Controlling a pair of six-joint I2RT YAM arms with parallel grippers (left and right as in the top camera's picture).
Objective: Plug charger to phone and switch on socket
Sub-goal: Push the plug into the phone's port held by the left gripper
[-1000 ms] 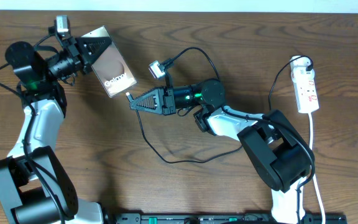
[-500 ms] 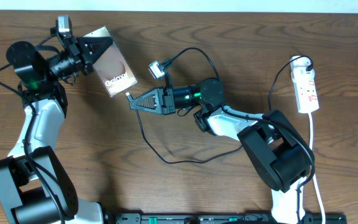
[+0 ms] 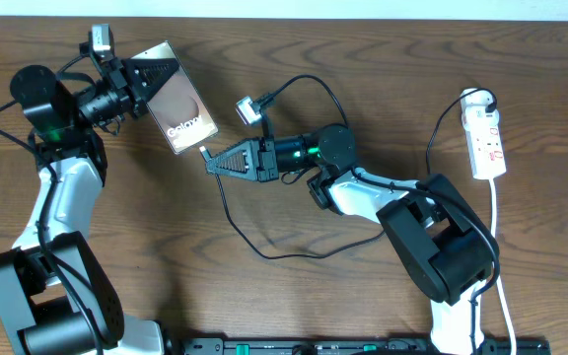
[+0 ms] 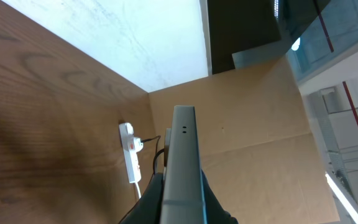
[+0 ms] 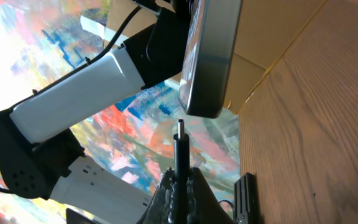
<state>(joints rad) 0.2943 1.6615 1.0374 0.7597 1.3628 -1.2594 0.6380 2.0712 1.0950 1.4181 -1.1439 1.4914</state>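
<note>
My left gripper [image 3: 134, 79] is shut on the phone [image 3: 174, 97], a bronze-brown slab with white lettering, held off the table at the upper left. In the left wrist view the phone [image 4: 183, 155] stands edge-on between my jaws [image 4: 178, 202]. My right gripper [image 3: 212, 161] is shut on the charger's plug [image 3: 205, 152], its tip just below the phone's lower corner. In the right wrist view the plug tip [image 5: 180, 127] points at the phone's bottom edge [image 5: 207, 93] with a small gap. The black cable [image 3: 264, 247] loops across the table. The white socket [image 3: 485, 136] lies at the far right.
The socket's white cord [image 3: 497, 247] runs down the right edge. The black cable also arcs behind my right arm [image 3: 314, 84] toward the socket. The power strip also shows far off in the left wrist view [image 4: 130, 158]. A black rail [image 3: 363, 347] lines the front edge.
</note>
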